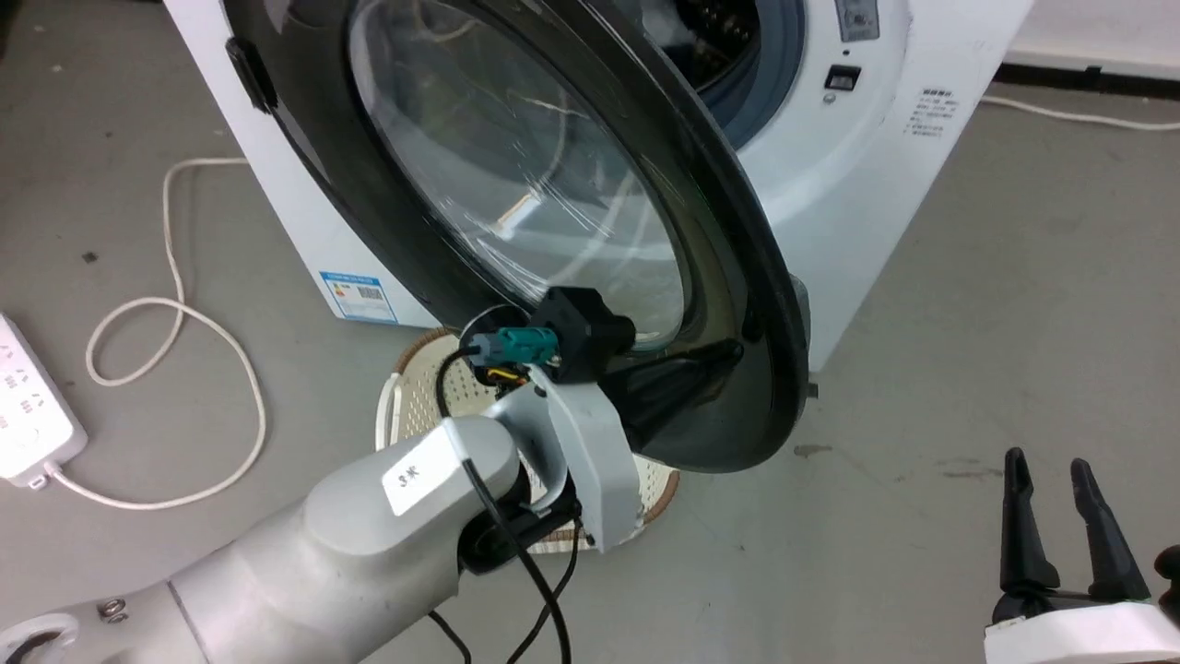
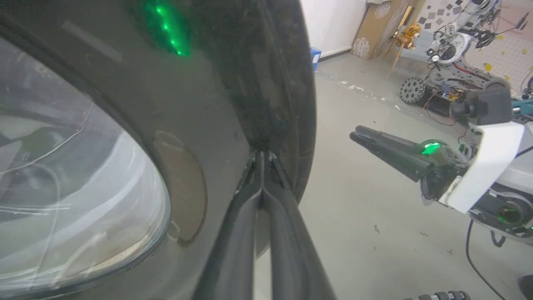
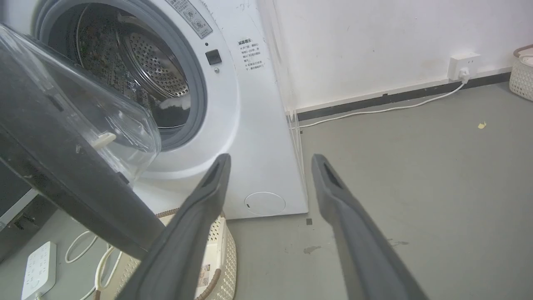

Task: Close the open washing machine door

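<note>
DESK: Where does the washing machine door [image 1: 535, 212] stand?

PHOTOGRAPHER: Wide open. It swings out from the front of the white washing machine [image 1: 867, 184], hinged on the head view's left. Its glossy black outer face is turned toward the robot, and the clear glass bowl bulges back toward the opening. Its lower edge hangs over a pale perforated basket [image 1: 415, 406] on the grey floor [image 1: 968, 323]. Behind it, the steel drum [image 3: 141, 62] and the grey rubber ring [image 3: 200, 96] lie exposed.

DESK: And the left hand [image 2: 262, 158]?

PHOTOGRAPHER: Clenched, grasping nothing. Its two dark fingers are pressed together, tips set against the black rim on the door's outer face. They sit low on the door, between the glass and the free edge.

DESK: The right hand [image 1: 1046, 458]?

PHOTOGRAPHER: Released, fingers spread and empty. It sits at the lower right of the head view, over the floor and well apart from the door. Its wrist view looks between the fingers at the machine's lower front.

DESK: Anything else in shot?

PHOTOGRAPHER: A white power strip [image 1: 28, 406] lies on the floor at the left edge of the head view. A white cable [image 1: 175, 314] loops from it toward the machine.
</note>
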`<state>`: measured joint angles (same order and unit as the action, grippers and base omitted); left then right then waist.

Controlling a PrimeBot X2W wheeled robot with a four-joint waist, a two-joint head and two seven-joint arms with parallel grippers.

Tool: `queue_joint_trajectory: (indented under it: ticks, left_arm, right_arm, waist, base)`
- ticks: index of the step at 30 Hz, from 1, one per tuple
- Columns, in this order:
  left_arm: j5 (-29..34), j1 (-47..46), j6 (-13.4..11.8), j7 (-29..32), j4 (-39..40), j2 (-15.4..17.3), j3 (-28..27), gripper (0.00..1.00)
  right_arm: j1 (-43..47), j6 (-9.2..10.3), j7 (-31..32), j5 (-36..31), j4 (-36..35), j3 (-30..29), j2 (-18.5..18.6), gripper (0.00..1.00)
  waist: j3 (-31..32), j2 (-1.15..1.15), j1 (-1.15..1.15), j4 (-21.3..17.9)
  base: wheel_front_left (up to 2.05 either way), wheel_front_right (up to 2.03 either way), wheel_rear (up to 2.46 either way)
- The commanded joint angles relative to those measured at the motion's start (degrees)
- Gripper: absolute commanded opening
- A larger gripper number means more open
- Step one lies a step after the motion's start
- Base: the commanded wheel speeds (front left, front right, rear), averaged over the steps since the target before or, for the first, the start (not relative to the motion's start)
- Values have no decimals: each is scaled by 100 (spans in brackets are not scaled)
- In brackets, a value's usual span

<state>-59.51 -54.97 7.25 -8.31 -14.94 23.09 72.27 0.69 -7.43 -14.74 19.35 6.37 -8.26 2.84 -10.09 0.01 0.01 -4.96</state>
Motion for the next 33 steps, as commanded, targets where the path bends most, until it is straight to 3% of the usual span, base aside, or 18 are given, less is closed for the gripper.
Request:
queue_joint_trajectory:
  ticks: [1, 5, 8, 9, 14, 18, 24, 26, 27, 33]
  left_arm:
    - [-83, -90, 24, -146, -62, 7, 26, 0]
    - [-375, -173, 24, -502, -215, 110, -179, 0]
    - [-466, -153, -2, -638, -424, 254, -726, 0]
    - [-321, 15, -292, -663, -526, 332, -1577, 0]
    - [379, 872, -1119, -667, -468, 388, -3394, 0]
    - [893, 1831, -1497, -667, -209, 282, -4605, 0]
    - [1593, 3145, -1690, -668, 196, -94, -5963, 0]
    - [1716, 3341, -1690, -668, 275, -190, -6146, 0]
    - [1946, 3733, -1686, -668, 410, -401, -6466, 0]
    - [2349, 4645, -1572, -668, 512, -895, -6937, 0]
  right_arm:
    - [-21, -6, -26, 20, -4, -16, 4, 100]
    - [68, -6, -26, -38, 21, -65, 4, 100]
    - [129, -6, -26, -79, 43, -79, 4, 100]
    - [179, -6, -26, -107, 52, -65, 4, 100]
    - [199, -6, -26, -112, 36, 4, 4, 100]
    - [241, -6, -26, -94, 28, 41, 4, 100]
    - [333, -6, -26, -141, -20, 110, 4, 100]
    - [347, -6, -26, -167, -42, 130, 4, 100]
    - [376, -6, -26, -255, -90, 187, 4, 100]
    - [450, -6, -26, -393, -176, 321, 4, 100]
  waist:
    - [92, -1, -1, 48]
    - [368, -1, -1, 241]
    - [588, -1, -1, 389]
    - [759, -1, -1, 523]
    - [861, -1, -1, 618]
    - [894, -1, -1, 633]
    - [899, -1, -1, 588]
    - [898, -1, -1, 575]
    - [904, -1, -1, 540]
    - [930, -1, -1, 427]
  base:
    - [0, 0, 0]
    - [0, 0, 0]
    - [0, 0, 0]
    - [0, 0, 0]
    - [0, 0, 0]
    - [0, 0, 0]
    - [0, 0, 0]
    - [0, 0, 0]
    - [0, 0, 0]
    - [0, 0, 0]
